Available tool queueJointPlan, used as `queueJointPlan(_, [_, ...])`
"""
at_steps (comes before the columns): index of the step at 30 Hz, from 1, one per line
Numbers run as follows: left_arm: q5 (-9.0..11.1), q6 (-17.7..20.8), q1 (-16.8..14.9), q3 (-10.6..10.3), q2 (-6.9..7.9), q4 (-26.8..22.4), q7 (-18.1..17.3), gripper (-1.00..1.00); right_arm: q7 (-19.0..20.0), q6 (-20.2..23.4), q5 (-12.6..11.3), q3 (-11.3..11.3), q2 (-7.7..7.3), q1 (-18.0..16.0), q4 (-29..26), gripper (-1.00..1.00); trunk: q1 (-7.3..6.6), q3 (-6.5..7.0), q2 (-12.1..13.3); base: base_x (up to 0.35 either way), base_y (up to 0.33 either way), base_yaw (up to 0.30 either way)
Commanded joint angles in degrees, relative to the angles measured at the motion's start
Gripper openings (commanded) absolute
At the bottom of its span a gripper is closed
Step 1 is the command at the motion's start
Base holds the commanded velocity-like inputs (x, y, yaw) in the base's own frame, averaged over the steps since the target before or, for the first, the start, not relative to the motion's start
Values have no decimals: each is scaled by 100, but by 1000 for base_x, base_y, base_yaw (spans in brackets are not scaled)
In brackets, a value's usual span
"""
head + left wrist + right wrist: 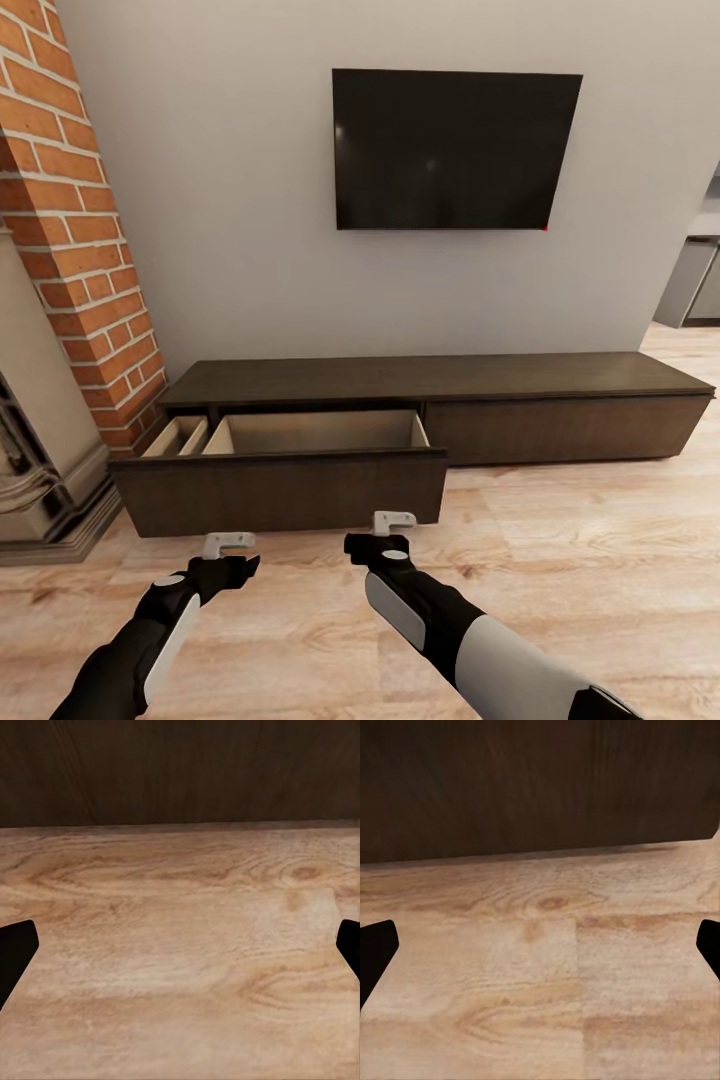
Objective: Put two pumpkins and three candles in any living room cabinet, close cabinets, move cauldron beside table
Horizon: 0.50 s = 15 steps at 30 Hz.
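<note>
Your left gripper (228, 545) and right gripper (393, 521) both sit wide open and empty; the cabinet (440, 400) drawer (285, 485) hangs open just ahead. It's stiff and handleless, so push its flat front.

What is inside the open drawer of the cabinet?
The open drawer of the cabinet shows bare pale inner walls and a divider; no pumpkin or candle is visible. Its front panel hides the floor of the drawer.

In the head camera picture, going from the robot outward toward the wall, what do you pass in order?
left gripper and right gripper → bare wood floor → pulled-out drawer front → the drawer's open inside → cabinet top → wall-mounted TV.
</note>
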Motion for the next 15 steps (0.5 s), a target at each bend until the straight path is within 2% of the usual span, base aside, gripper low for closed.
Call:
queueJointPlan(1, [49,31,-2,-6,5,-6,9,100,-42,20,-17,29,-3,-7,-9,100,1,-6,-3,223,0,0])
queueJointPlan(6, [72,50,-4,13,3,-3,17,100,-34,7,-15,41,-10,-9,-9,100,1,-6,-3,288,53,0])
queueJointPlan(11, [81,64,-8,38,3,-3,34,100,-11,23,-15,51,-19,-9,18,100,1,-6,-3,196,108,0])
queueJointPlan(15, [89,82,-10,296,-10,-1,32,100,-6,45,-17,58,-21,-12,68,100,1,-6,-3,144,115,0])
